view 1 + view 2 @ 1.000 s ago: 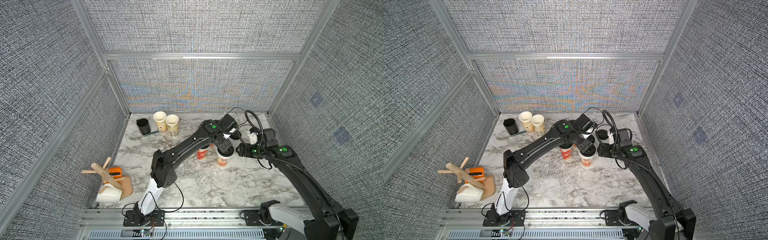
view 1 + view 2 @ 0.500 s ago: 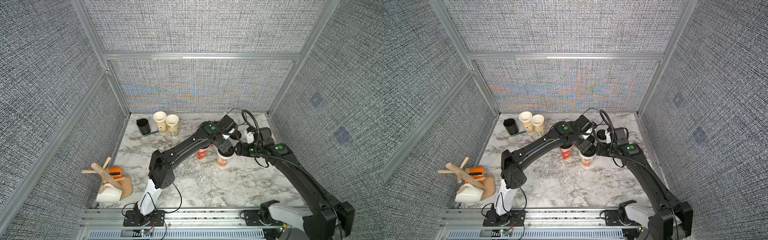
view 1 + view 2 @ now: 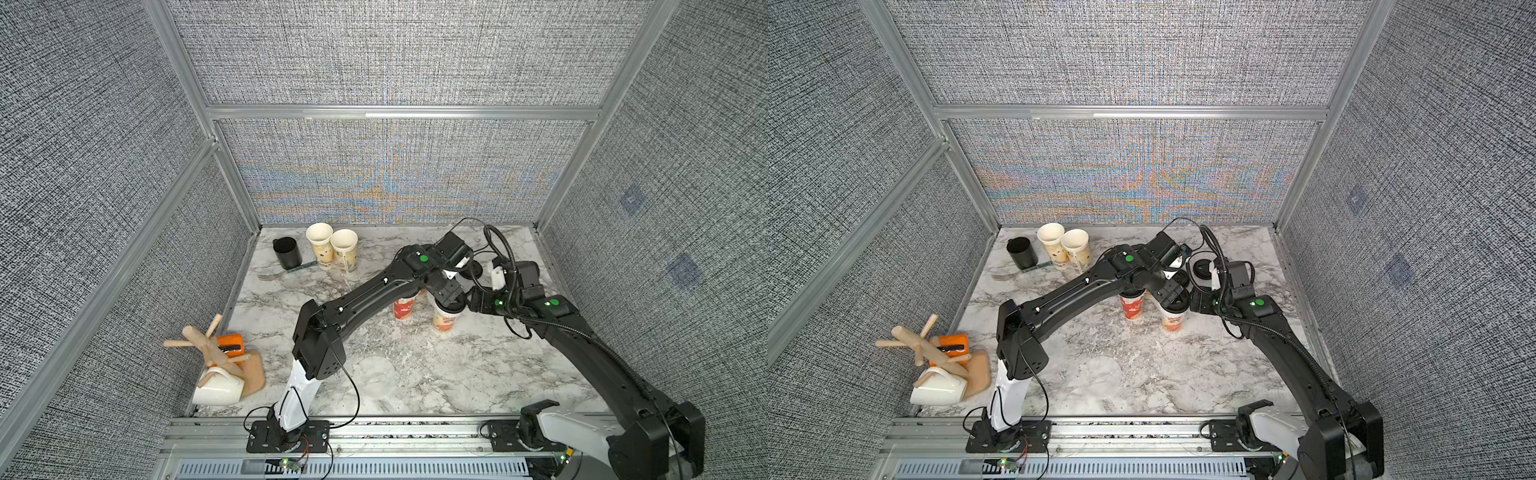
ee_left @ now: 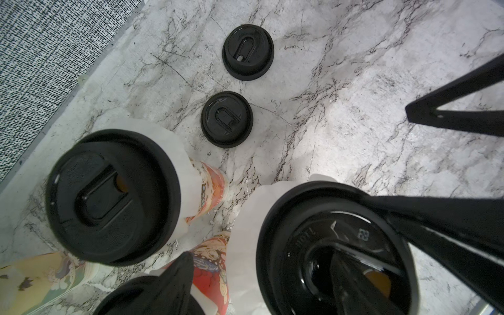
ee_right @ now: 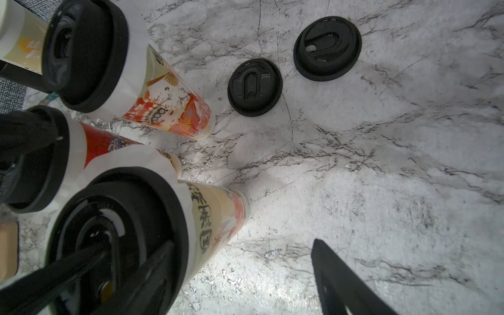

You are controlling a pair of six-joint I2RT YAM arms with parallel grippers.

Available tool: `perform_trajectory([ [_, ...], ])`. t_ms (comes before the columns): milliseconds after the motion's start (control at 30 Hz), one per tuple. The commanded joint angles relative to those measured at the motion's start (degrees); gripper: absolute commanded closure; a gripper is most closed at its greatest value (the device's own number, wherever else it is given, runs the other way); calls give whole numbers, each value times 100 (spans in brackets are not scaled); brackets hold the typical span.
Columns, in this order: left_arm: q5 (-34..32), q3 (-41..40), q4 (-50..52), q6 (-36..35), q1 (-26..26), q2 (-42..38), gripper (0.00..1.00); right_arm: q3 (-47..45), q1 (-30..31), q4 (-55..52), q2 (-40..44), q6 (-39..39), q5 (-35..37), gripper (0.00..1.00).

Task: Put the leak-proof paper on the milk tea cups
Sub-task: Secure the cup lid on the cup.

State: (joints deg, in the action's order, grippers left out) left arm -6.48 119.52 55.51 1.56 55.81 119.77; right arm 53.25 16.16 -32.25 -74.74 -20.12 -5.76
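Observation:
Three milk tea cups stand mid-table under black lids, with leak-proof paper (image 5: 133, 156) showing as a white collar under each lid: a beige cup (image 5: 218, 210), a red one (image 5: 103, 144) and an orange one (image 5: 169, 109). Two more cups (image 3: 320, 245) (image 3: 345, 250) stand uncovered at the back. One loose paper sheet (image 3: 374, 372) lies on the marble in front. My left gripper (image 4: 261, 289) is open over the beige cup's lid (image 4: 300, 245). My right gripper (image 5: 245, 278) is open too, one finger over that lid and the other over the table.
Two loose black lids (image 5: 327, 47) (image 5: 255, 87) lie on the marble behind the capped cups. A black mug (image 3: 286, 252) and a fork (image 3: 270, 275) sit at the back left. A wooden mug tree (image 3: 216, 353) with a white mug (image 3: 218, 388) stands front left.
My right gripper has moved left, in toward the beige cup's lid. The left arm has stayed over that cup.

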Motion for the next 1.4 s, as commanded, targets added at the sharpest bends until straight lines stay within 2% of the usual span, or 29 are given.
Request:
perform_trajectory([
  [0, -209, -181, 1059, -112, 0, 101, 19, 195, 18, -777, 35, 131, 251, 20],
  [233, -339, -364, 1002, 6, 0, 49, 19, 886, 13, -815, 57, 140, -165, 20],
  [433, -503, -283, 1110, 185, 0, 138, 19, 695, 32, -472, -161, 98, -666, 21],
  [633, -381, -238, 1103, 228, 0, 202, 19, 498, 90, -127, -285, -17, -978, 21],
  [1067, -265, 102, 1124, 241, 0, 209, 19, 164, 131, -77, -461, 18, -795, 22],
  [1367, -491, 1247, 1419, 669, -1, -70, 18, 21, 124, -387, -342, 96, -355, 22],
])
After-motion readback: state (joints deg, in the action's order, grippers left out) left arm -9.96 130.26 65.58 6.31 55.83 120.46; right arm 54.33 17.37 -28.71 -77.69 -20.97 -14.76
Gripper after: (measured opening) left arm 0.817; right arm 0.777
